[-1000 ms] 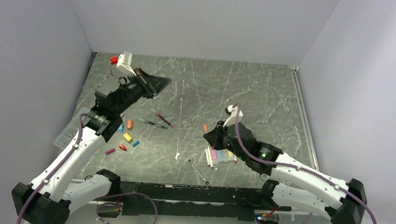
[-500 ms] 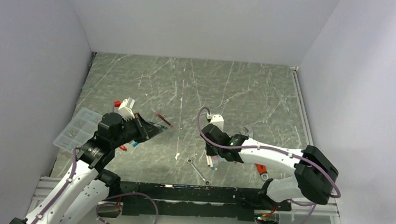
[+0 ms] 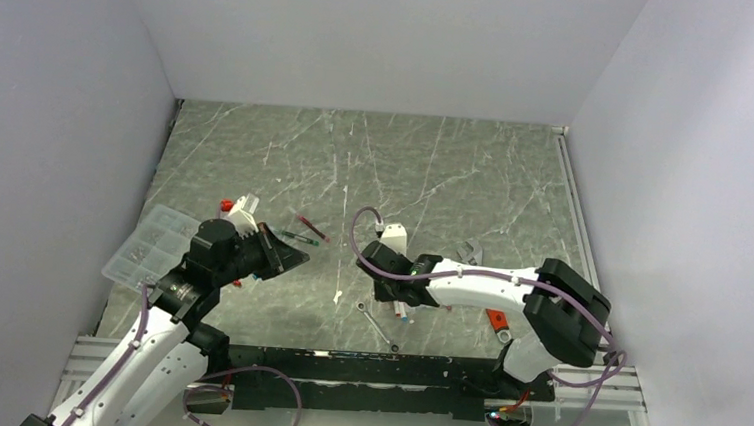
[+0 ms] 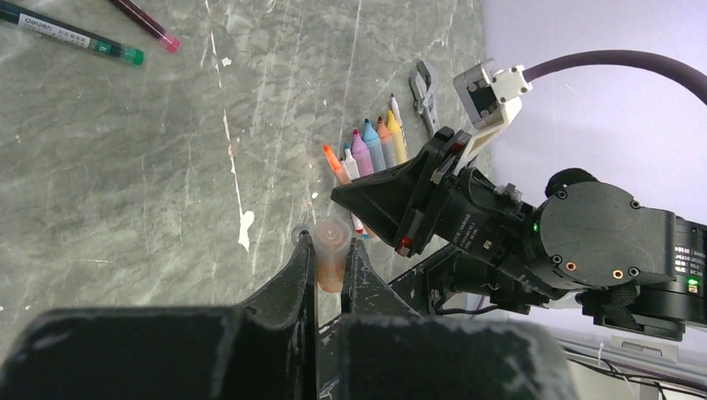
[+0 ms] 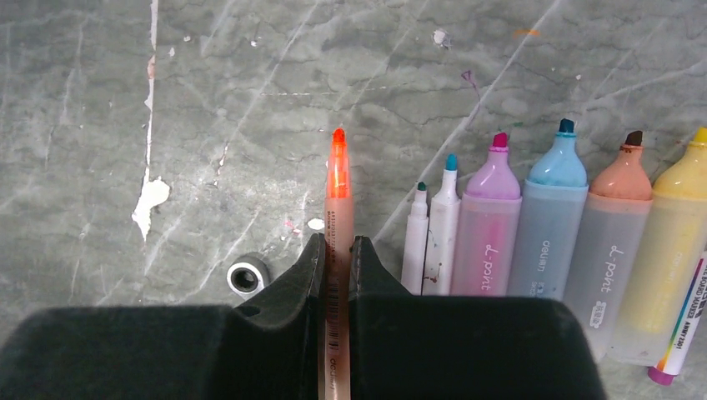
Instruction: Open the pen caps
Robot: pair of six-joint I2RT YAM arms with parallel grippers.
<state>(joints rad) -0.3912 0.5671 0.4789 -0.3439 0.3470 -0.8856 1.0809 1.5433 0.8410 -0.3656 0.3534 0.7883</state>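
Left wrist view shows the orange pen cap [image 4: 331,257] clamped between the jaws of the left gripper [image 4: 330,247] and held above the worktop [image 4: 125,167]; the cap is off its pen. Right wrist view shows the thin orange marker [image 5: 337,196] gripped round its barrel by the jaws of the right gripper [image 5: 337,243], with its bare tip pointing forward. The marker is parallel to the row of uncapped pens and just left of it, so the intent appears to be to set it down as the next pen in that row. The row runs from two thin teal-tipped markers [image 5: 446,221] to the chunky highlighters [image 5: 546,237] in purple, blue, peach and yellow, all tips pointing the same way. Whether the orange marker touches the worktop cannot be told. Clearance on its right is small, because the nearest thin marker lies just beside the jaw. On its left the surface is bare except for the ring end of a wrench and a white fleck. The two grippers are near each other over the near half of the worktop, so withdrawing each toward its own side looks safest. A green pen [image 4: 75,35] and a dark red pen [image 4: 142,18] lie close together beyond the left gripper. A clear compartment box [image 3: 145,247] sits at the left edge by the wall.
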